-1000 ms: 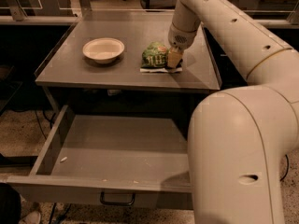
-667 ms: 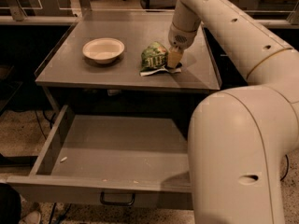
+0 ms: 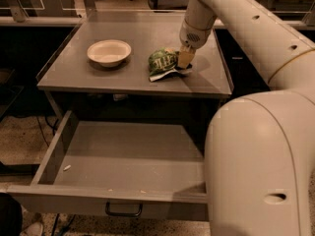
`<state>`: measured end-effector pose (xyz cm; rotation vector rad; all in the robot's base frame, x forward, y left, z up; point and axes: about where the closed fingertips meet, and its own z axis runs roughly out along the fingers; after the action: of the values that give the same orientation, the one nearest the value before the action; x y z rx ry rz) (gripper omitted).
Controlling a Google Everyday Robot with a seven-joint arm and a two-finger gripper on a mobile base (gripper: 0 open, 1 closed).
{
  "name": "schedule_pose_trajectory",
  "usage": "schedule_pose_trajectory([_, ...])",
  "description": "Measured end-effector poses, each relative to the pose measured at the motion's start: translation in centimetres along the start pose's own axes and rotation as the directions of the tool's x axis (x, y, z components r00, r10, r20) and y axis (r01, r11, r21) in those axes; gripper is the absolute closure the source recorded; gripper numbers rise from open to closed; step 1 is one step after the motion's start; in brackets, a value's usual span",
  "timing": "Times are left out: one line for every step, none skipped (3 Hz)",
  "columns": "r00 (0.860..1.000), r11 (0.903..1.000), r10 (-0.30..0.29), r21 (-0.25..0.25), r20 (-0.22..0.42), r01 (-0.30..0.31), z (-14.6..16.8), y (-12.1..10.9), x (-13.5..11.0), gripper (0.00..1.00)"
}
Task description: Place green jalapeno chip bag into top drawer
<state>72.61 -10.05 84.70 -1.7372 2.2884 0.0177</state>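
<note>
Little moved: green jalapeno chip bag (image 3: 161, 63) touching pincer (image 3: 184, 59) on tabletop (image 3: 133, 75); grip unclear.

One bag of chips (image 3: 162, 63), green. One bowl (image 3: 109, 52). One table (image 3: 147, 31) carrying both. One drawer (image 3: 123, 151), pulled out, with one handle (image 3: 123, 210) on its front. One robot arm (image 3: 236, 14) with one hand (image 3: 184, 59), down at the bag's right edge on the table. Pale specks (image 3: 66, 167) in the drawer, at least two, too small to count surely.

The gripper (image 3: 184, 59) is touching the crinkly dark-green chip bag (image 3: 161, 62) on the grey tabletop (image 3: 147, 33) above the open grey metal drawer (image 3: 123, 154).
</note>
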Motion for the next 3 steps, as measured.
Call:
schedule_pose_trajectory([0.998, 0.9991, -0.006, 0.043, 0.067, 0.003, -3.7, 0.4, 0.2, 1.00])
schedule_pose_trajectory([0.993, 0.9973, -0.017, 0.073, 0.118, 0.009, -6.5, 1.2, 0.5, 1.00])
schedule_pose_trajectory([0.993, 0.9972, -0.019, 0.074, 0.118, 0.010, -6.4, 1.2, 0.5, 1.00])
